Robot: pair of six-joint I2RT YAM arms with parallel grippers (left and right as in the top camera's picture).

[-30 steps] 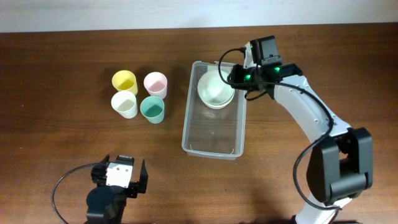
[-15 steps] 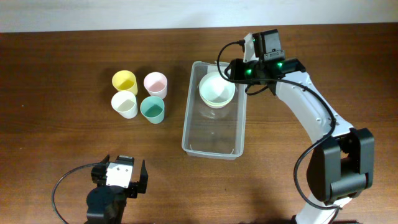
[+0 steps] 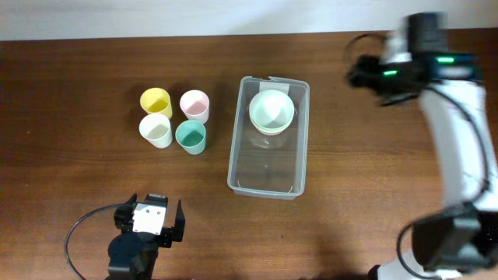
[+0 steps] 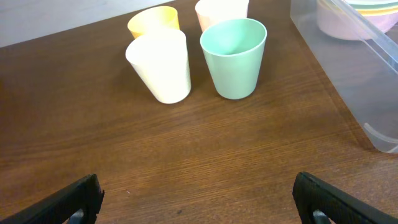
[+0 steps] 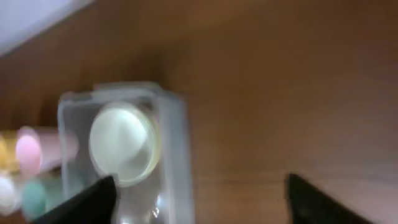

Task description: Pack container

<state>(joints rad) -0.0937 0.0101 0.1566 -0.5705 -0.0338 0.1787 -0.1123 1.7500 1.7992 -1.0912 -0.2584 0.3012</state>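
The clear plastic container (image 3: 241,148) stands mid-table with a stack of pastel bowls (image 3: 271,111) in its far end. It also shows in the left wrist view (image 4: 357,93) and, blurred, in the right wrist view (image 5: 177,155). Four cups stand left of it: yellow (image 3: 156,101), pink (image 3: 194,104), white (image 3: 156,130), green (image 3: 191,137). My right gripper (image 3: 366,75) is open and empty, right of the container near the table's far edge. My left gripper (image 3: 148,211) is open and empty near the front edge, facing the cups (image 4: 233,57).
A black cable (image 3: 78,233) loops beside my left arm at the front left. The table's far edge meets a white wall (image 3: 156,19).
My right gripper let go of the bowls in the container and swung quickly away to the right, now blurred. The left arm has not moved.
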